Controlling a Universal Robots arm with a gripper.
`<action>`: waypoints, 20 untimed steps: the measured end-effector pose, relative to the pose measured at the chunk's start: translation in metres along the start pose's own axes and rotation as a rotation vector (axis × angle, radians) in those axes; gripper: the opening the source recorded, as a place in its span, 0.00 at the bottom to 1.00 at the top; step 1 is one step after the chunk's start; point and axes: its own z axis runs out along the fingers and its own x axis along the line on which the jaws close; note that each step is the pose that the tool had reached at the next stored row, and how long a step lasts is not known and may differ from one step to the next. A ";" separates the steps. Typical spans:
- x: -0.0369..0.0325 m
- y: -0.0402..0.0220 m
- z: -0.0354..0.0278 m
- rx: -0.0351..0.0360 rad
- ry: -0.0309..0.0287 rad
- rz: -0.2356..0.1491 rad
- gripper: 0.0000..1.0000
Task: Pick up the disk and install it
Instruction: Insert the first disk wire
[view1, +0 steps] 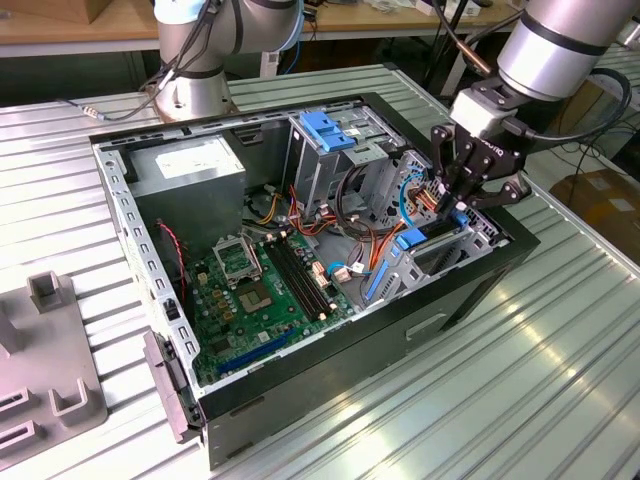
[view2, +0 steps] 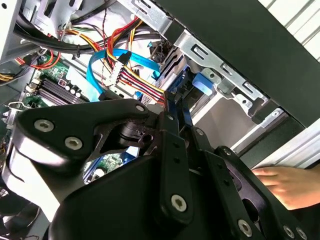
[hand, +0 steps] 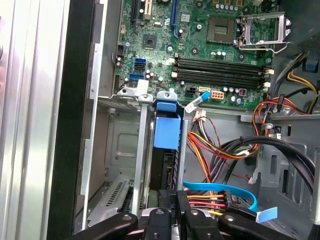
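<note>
Fingers (view2: 176, 111) are sitting nearly together. We are reading them as pinched on the thin edge of the disk (hand: 166, 132), with a sliver of blue rail showing between them in the second wrist view. We are judging that, because the contact itself is partly hidden behind the gripper's own links.

The gripper (view1: 462, 200) is hanging at the exterior view's right, just over the front corner of the open computer case (view1: 300, 390). The disk is standing on edge under it, partway down in the metal drive bay (hand: 141, 150) by the case wall, blue carrier end facing the motherboard (view1: 260, 290).

On handling, we are treating the disk as stiff, fairly dense for its size and shock-sensitive. The metal faces are looking smooth, so slippery. The blue plastic rail is probably giving a little under pressure. We are judging the long edges or rail the right place to hold, not the label face.

Red, yellow and blue cables (hand: 220, 150) are lying just beside the bay, near the fingers. A person's hand (view2: 287, 185) is resting outside the case wall.
</note>
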 end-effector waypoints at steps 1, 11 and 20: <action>0.0003 0.0000 0.0000 0.0000 0.0001 0.000 0.17; 0.0015 0.0001 0.0020 0.0000 -0.0003 0.035 0.17; 0.0015 0.0001 0.0038 -0.0001 -0.0004 0.035 0.17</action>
